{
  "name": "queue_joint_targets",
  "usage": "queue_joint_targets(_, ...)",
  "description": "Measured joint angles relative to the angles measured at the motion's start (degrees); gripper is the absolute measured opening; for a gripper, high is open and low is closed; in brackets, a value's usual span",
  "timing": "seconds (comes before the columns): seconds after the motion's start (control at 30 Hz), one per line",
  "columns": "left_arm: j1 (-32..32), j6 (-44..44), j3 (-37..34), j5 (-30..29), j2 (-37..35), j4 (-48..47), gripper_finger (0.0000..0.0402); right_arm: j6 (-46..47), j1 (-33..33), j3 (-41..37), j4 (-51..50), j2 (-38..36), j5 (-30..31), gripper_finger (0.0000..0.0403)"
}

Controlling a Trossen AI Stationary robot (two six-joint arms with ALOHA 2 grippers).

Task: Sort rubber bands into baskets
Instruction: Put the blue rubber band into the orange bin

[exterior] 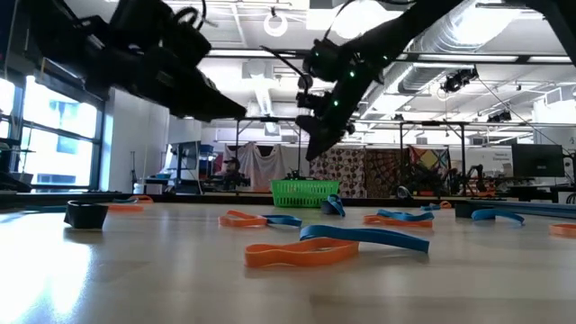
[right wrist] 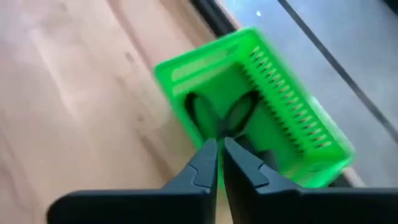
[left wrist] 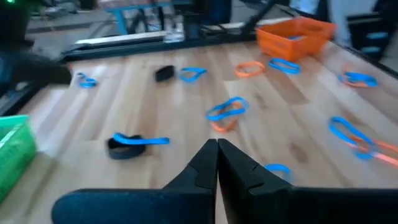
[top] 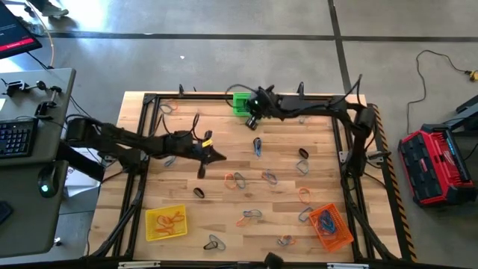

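The green basket (top: pixel 240 102) stands at the table's far edge, the yellow basket (top: pixel 166 223) at the near left and the orange basket (top: pixel 331 227) at the near right. Rubber bands in orange, blue and black lie scattered flat on the wood, for instance near the middle (top: pixel 237 179) and further back (top: pixel 258 146). My left gripper (top: pixel 218 155) is shut and empty above the table's middle left. My right gripper (right wrist: pixel 219 149) is shut and empty, hovering at the green basket's (right wrist: pixel 273 118) near side. Black bands (right wrist: pixel 200 113) lie inside that basket.
A black frame (top: pixel 149 134) runs around the wooden table top. Orange bands lie in the yellow basket and blue ones in the orange basket. A black band (top: pixel 199 192) lies near my left gripper. A desk with a keyboard (top: pixel 19 138) stands left of the table.
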Motion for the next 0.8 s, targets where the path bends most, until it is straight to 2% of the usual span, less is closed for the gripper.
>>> queue_joint_targets(0.13, -4.6, 0.2, 0.0, -0.1, -5.0, -10.0, 0.0000, 3.3, 3.3, -9.7, 11.8, -2.5, 0.1, 0.0011)
queue_joint_targets(0.3, -11.1, -2.0, 0.0, -2.7, -9.7, -17.0, 0.0000, 8.0, 9.0, -19.0, 21.6, -7.8, 1.9, 0.0005)
queue_joint_targets(0.47, -18.4, -5.1, 3.0, -6.8, -11.6, -26.1, 0.0000, 11.2, 16.8, -23.5, 22.7, -13.8, 8.5, 0.0001)
queue_joint_targets(0.63, -26.7, -6.5, 9.1, -12.7, -9.2, -35.2, 0.0000, 14.3, 25.9, -25.4, 21.6, -18.8, 16.0, 0.0000)
queue_joint_targets(0.8, -33.2, -8.9, 13.1, -14.5, -5.7, -35.8, 0.0000, 17.4, 35.3, -25.5, 18.9, -22.0, 23.0, 0.0000)
